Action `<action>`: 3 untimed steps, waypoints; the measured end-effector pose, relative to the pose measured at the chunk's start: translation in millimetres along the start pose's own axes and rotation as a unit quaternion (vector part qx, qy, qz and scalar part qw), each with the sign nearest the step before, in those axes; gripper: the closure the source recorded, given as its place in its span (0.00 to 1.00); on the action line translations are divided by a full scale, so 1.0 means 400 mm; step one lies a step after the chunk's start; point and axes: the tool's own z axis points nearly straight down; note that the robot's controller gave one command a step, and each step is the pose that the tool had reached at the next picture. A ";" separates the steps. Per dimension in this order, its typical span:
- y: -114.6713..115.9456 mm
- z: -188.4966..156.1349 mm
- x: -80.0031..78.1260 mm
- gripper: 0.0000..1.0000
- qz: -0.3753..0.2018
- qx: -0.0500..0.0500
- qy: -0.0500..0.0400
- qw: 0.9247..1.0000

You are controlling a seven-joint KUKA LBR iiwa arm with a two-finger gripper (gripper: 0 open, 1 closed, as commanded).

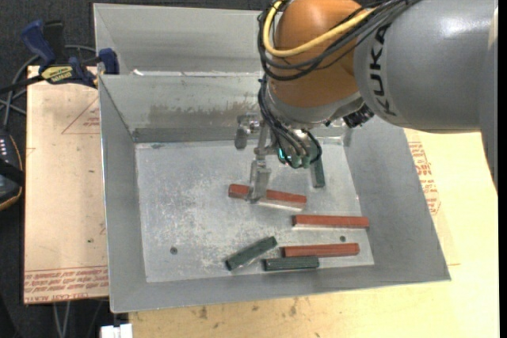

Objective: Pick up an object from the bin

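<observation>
Gripper (pixel 287 176) is down low in the middle of the bin (pixel 119 170), jaws spread wide, nothing clamped between them. 1 finger (pixel 257 170) comes down on or right against a flat red-brown bar (pixel 273 196) lying on the floor mid-bin; a dark green bar lies apart, up past the bar's right end. Can't tell from this angle whether the near finger actually touches the bar or sits just above it.

Further out: a 2nd red-brown bar (pixel 330 222) just below and to the right, a 3rd red-brown bar (pixel 321 251) nearer the front wall. 2 dark green bars by the front: a tilted one (pixel 251 253) and a shorter one (pixel 291 264) just under the 3rd red bar. All 6 lie flat, none stacked.

Progress, my read: approach and descent done, grasp not made. Left to do: close on the mid-bin bar, lift it clear of the floor. The jaws look badly lined up on the bar, so the close may slip.
</observation>
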 end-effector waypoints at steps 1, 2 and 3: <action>-0.126 0.086 0.015 0.00 -0.041 0.001 -0.002 0.999; -0.182 0.372 -0.003 0.00 -0.040 0.000 -0.001 0.999; -0.180 0.358 -0.009 1.00 -0.041 0.000 -0.005 0.999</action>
